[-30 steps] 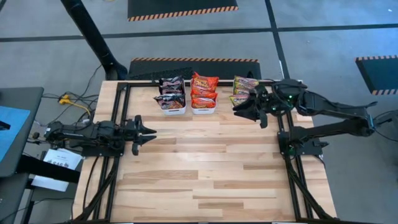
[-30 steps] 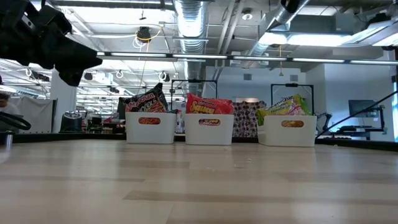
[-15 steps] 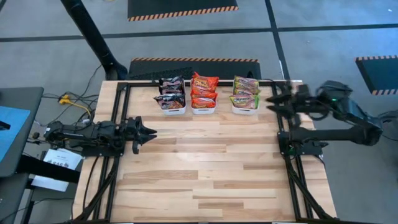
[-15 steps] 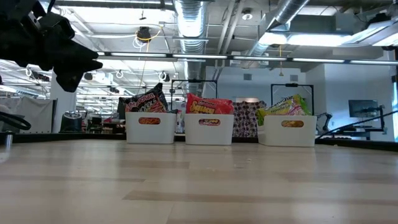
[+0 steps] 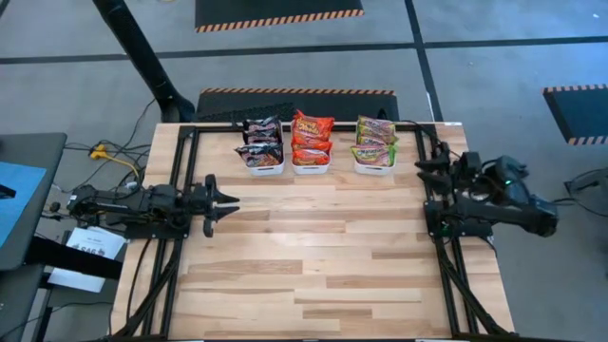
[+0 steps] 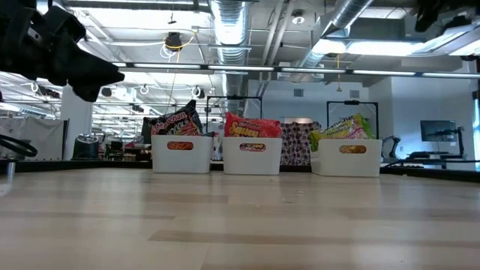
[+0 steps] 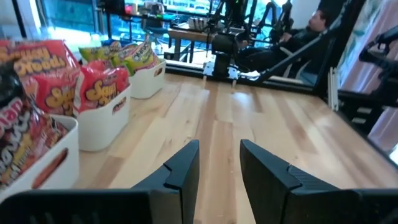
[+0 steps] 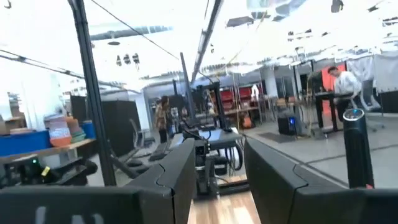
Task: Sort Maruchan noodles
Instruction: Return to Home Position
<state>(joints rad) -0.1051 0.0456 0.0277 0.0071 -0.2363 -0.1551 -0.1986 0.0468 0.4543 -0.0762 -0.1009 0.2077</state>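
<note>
Three white bins stand in a row at the table's far edge. The left bin holds dark packets, the middle bin red-orange packets, and the right bin green packets. They also show in the low view. My left gripper is open and empty over the table's left side, pointing toward the right edge; its fingers stand apart. My right gripper is open and empty at the table's right edge, right of the green bin; its fingers stand apart.
Bare wooden tabletop lies between the arms and toward the near edge. A black frame rail runs along the right side, another along the left. In the left wrist view a person sits beyond the table.
My right gripper has drawn back from over the green-packet bin toward the table's right edge and a little toward the near edge, its arm folding in. The packets stay in their bins. My left arm has kept still.
</note>
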